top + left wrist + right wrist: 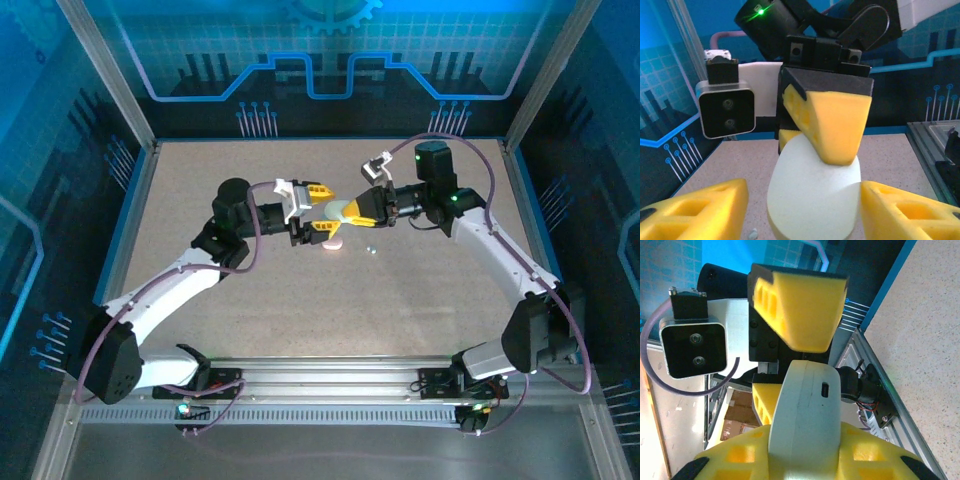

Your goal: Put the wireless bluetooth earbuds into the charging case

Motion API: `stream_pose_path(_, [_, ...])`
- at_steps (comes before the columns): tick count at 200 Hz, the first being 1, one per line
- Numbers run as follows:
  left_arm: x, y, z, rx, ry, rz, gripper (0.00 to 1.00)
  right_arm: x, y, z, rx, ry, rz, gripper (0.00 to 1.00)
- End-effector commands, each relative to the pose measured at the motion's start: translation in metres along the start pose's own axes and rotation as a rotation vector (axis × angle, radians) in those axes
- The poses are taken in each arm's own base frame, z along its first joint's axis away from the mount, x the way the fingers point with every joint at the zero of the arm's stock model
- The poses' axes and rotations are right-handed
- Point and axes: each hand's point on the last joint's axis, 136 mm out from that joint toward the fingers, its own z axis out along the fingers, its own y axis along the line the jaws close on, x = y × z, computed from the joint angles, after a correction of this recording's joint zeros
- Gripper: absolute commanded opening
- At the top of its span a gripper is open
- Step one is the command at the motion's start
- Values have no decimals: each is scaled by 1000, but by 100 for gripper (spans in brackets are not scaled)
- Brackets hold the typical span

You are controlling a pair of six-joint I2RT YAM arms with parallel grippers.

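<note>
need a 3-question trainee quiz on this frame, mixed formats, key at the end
1. True or false: the right gripper is clamped on the white charging case.
2. Where is the left gripper?
A) fingers on either side of the case, gap on one side
B) flat on the table, far from the case
C) shut on a pink earbud
3. In the right wrist view, what feature shows on the case's edge?

Key
1. True.
2. A.
3. A small dark port.
</note>
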Motion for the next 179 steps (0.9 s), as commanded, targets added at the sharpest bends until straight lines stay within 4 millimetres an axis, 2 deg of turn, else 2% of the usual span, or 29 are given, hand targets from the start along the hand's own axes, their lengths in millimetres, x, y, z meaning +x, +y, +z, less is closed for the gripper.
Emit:
stream_pose_path(1, [-11, -5, 2, 56, -13, 35, 58, 2, 12, 4, -29, 32, -32, 21])
stream_pose_path(39, [-4, -9, 5, 82, 33, 27, 57, 1, 15, 6, -33, 36, -40, 21])
stream_pose_path(56, [-4, -9, 6, 79, 38, 25, 54, 0, 14, 6, -31, 36, -34, 21])
stream_pose_path(93, [-2, -9, 8, 85, 72, 20, 32, -1, 15, 7, -23, 23, -48, 22])
stream_pose_path(103, [-1, -8, 7, 78, 86, 9, 28, -4, 11, 5, 5, 4, -40, 24])
stream_pose_path(133, [0, -6, 7, 52, 139, -21, 21, -6, -14, -2, 163, -56, -3, 42])
stream_pose_path(179, [3, -12, 8, 72, 217, -44, 21, -4, -32, -8, 301, -92, -12, 46])
